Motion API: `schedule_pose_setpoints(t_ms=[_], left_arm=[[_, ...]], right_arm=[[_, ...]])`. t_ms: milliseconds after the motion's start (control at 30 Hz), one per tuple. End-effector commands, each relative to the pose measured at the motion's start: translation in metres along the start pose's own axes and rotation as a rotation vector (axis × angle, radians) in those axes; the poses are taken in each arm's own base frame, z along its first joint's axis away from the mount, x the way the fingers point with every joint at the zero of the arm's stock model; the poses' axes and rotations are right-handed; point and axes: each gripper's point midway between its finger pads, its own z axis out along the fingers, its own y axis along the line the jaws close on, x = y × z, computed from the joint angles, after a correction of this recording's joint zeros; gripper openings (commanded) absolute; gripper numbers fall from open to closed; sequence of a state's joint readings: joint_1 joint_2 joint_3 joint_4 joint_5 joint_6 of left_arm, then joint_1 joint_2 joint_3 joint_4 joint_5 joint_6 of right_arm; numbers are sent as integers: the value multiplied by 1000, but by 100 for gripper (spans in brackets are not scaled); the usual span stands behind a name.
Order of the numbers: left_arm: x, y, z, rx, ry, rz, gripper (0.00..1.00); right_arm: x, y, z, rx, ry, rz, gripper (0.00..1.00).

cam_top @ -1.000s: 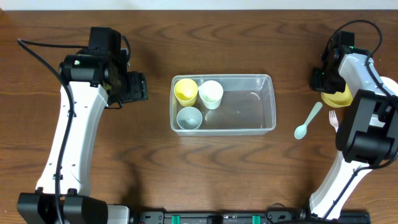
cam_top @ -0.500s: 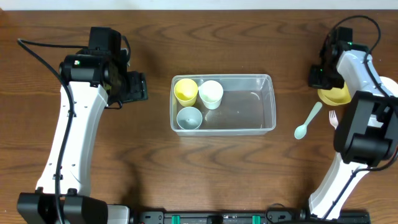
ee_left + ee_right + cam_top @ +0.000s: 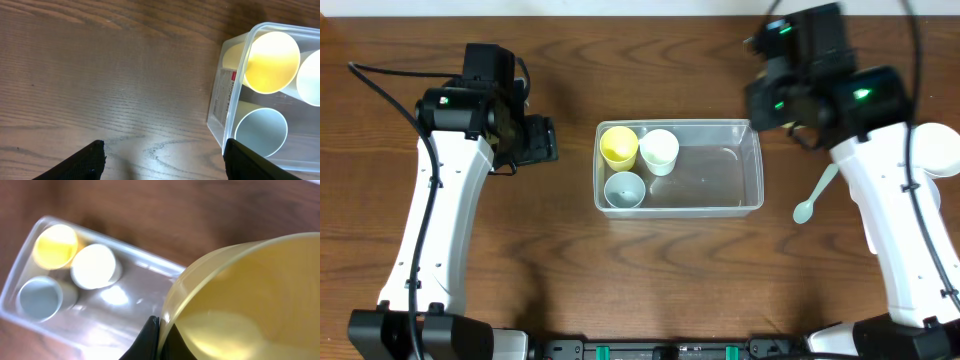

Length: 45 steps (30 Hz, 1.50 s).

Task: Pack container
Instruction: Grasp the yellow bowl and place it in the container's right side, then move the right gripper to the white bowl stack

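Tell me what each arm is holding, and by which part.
Right gripper holds the yellow bowl by its rim, pinched between its fingers. Left gripper is open and holds nothing.

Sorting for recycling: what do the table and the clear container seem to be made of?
Table: wood or wood-look laminate, dark brown, visible grain, low sheen. Container: probably clear glossy plastic; the grain shows through its floor and highlights glint on it.
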<state>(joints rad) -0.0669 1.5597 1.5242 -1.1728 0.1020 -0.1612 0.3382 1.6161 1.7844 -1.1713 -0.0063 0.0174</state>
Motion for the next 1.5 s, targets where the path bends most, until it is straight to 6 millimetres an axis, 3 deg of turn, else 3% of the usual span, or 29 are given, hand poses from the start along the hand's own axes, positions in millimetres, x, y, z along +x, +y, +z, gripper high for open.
schedule_pose_setpoints(t_ms=[0, 133, 300, 500, 567, 667, 733, 833, 933, 1067, 1167, 1267, 1300, 1467], left_arm=[[1, 1, 1, 0, 10, -18, 77], [2, 1, 1, -2, 15, -18, 76], [3, 2, 1, -2, 18, -18, 76], [3, 2, 1, -2, 19, -18, 77], [3, 2, 1, -2, 19, -18, 77], [3, 2, 1, -2, 19, -18, 76], [4, 2, 1, -3, 21, -18, 77], [5, 2, 1, -4, 25, -18, 77], [6, 2, 1, -5, 29, -18, 77], [6, 2, 1, -5, 30, -18, 76], [6, 2, 1, -5, 31, -19, 77], [7, 2, 1, -6, 33, -19, 76], [7, 2, 1, -6, 33, -19, 77], [7, 3, 1, -6, 34, -19, 76]], right_arm=[[24, 37, 37, -45, 127, -76, 3], [52, 57, 72, -59, 230, -102, 3], [85, 59, 119, -53, 328, -111, 2], [93, 51, 158, -37, 358, -97, 4], [91, 46, 167, -33, 351, -89, 11], [87, 37, 173, -24, 335, -81, 43], [84, 33, 174, -18, 323, -71, 49], [75, 23, 166, 12, 302, -71, 50], [58, 7, 142, 69, 265, -20, 51], [31, -34, 89, 164, 154, 131, 53], [25, -79, 45, 237, 62, 332, 55], [41, -130, 11, 309, 24, 554, 60], [56, -155, 0, 346, 38, 649, 63], [114, -211, -3, 402, 159, 850, 65]])
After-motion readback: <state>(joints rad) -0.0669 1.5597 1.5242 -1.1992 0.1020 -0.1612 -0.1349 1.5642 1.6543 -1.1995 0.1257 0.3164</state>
